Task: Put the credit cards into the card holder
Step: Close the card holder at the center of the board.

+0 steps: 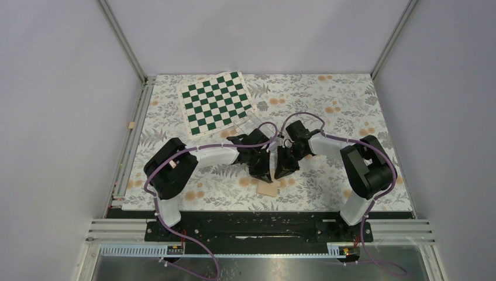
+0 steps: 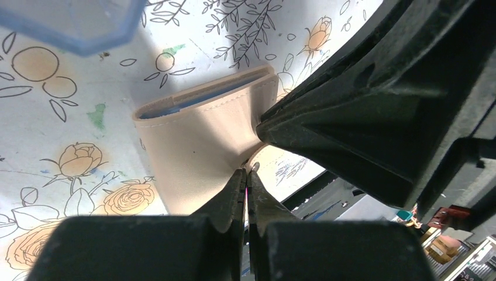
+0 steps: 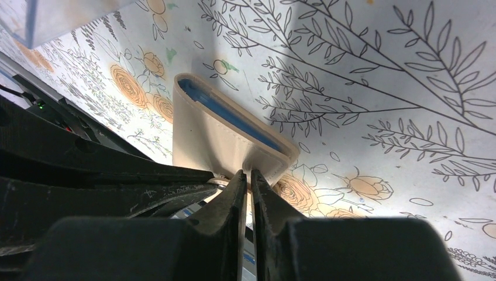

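Note:
The tan card holder [image 1: 268,188] lies folded on the floral cloth near the front, its light-blue inside showing along the far edge [image 2: 199,126] [image 3: 216,137]. My left gripper [image 1: 261,175] [image 2: 246,173] has its jaws pressed together at the holder's near edge, beside the snap flap. A thin pink sliver shows between them; I cannot tell what it is. My right gripper [image 1: 284,173] [image 3: 246,174] is pinched on the holder's edge next to it, with tan material between the jaws. No credit cards show clearly in any view.
A green and white chessboard mat [image 1: 216,100] lies at the back left. A clear plastic box [image 1: 250,123] [image 2: 70,23] stands just behind the grippers. A small wooden piece [image 1: 132,124] sits on the left rail. The two grippers almost touch.

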### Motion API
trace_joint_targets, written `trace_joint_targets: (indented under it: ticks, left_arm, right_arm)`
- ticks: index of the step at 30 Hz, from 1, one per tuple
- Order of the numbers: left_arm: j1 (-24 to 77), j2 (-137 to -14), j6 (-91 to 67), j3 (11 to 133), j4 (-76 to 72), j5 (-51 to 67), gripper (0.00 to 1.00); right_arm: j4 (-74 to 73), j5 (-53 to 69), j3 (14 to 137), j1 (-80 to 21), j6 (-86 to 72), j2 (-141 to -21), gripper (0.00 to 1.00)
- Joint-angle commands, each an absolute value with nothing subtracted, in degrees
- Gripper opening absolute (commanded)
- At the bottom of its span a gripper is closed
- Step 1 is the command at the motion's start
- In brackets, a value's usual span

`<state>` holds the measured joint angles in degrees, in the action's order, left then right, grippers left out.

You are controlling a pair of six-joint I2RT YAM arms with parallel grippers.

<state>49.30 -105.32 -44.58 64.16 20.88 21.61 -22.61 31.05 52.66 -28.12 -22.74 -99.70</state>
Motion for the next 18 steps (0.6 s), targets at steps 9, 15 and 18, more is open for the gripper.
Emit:
trace_joint_targets:
  ticks: [9, 15, 18]
  left_arm:
    - [48.75, -105.36, -43.51, 67.23, 19.87, 21.47, 0.0]
    - [48.77, -106.03, -43.57, 66.76, 20.13, 21.76, 0.0]
    - [48.75, -106.28, -43.83, 66.3, 20.12, 22.06, 0.0]
  right_arm:
    - [-23.35, 28.08, 52.54, -28.75, -21.61, -101.67, 0.14]
    - [-23.42, 28.25, 52.73, -28.74, -21.66, -101.68, 0.14]
    - [-23.46, 28.23, 52.73, -28.74, -21.64, -101.17, 0.14]
